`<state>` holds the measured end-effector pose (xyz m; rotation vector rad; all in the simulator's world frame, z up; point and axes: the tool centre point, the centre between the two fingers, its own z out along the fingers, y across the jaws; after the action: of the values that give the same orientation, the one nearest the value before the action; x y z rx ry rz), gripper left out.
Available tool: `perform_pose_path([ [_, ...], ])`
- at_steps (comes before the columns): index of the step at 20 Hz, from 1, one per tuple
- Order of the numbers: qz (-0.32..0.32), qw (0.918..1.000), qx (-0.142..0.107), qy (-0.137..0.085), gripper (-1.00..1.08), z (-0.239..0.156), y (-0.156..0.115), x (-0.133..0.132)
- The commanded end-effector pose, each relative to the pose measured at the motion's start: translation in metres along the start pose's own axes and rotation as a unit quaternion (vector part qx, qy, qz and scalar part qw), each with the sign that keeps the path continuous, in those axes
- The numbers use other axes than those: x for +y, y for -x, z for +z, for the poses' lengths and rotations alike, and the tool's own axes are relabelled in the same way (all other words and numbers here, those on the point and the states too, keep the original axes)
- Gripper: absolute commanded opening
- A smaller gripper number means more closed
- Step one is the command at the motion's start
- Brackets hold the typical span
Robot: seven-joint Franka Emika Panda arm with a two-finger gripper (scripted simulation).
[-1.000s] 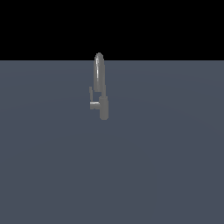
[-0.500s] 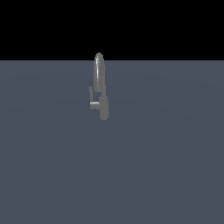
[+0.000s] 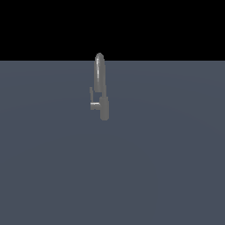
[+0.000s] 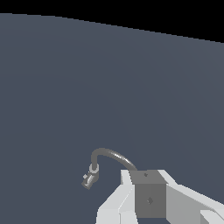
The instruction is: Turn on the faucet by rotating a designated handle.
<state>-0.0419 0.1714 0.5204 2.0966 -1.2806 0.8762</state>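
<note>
In the exterior view the faucet (image 3: 102, 88) stands alone on the flat grey floor (image 3: 167, 167), a little above and left of the frame's centre. Its spout rises upright to the dark horizon line. The handle (image 3: 93, 100) sticks out of the body toward the exterior view's left: a short stub with a slim rod turned upward at its end. No arm or gripper shows here.

In the wrist view the faucet (image 4: 105, 162) appears small, its spout arching from the body toward the gripper (image 4: 148, 197). The far end of the spout disappears behind the gripper's white and grey block. The handle (image 4: 85, 177) lies at the body, apart from the gripper. The fingertips are not visible, so I cannot tell whether they are spread or closed.
</note>
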Motion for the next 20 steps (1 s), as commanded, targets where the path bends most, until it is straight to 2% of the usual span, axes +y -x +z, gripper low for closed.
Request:
perform_pose_path([
  [1, 0.014, 0.9998, 0.006, 0.010, -1.00, 0.017, 0.011, -0.021],
  [10, 0.063, 0.9967, 0.013, 0.050, -1.00, 0.100, 0.051, -0.083],
  [20, 0.118, 0.9882, -0.008, 0.098, -1.00, 0.218, 0.104, -0.129],
])
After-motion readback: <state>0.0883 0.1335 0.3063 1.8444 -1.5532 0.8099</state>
